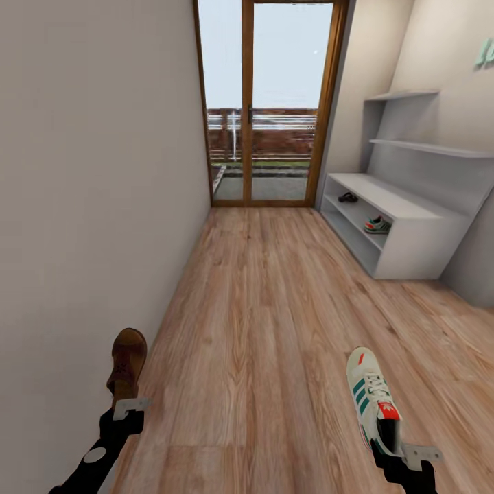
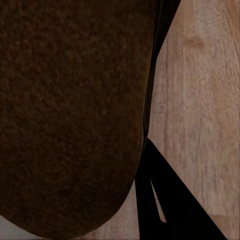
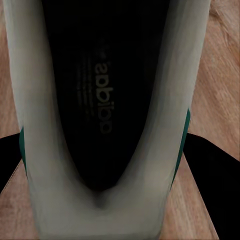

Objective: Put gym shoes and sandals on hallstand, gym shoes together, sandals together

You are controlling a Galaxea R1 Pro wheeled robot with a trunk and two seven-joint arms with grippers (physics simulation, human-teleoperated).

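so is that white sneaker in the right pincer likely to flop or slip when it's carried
The white sneaker probably stays stiff: it juts forward from the right pincer without sagging. Held only at the heel, it may pivot or slip. It looks light for its size.

Two black robot arms reach forward from the lower edge of the head view. The left gripper (image 1: pixel 129 405) is clamped on the heel end of a brown shoe (image 1: pixel 127 360), near the wall. The right gripper (image 1: pixel 405 449) is clamped on the heel of a white gym shoe (image 1: pixel 370 398), toe pointing ahead.
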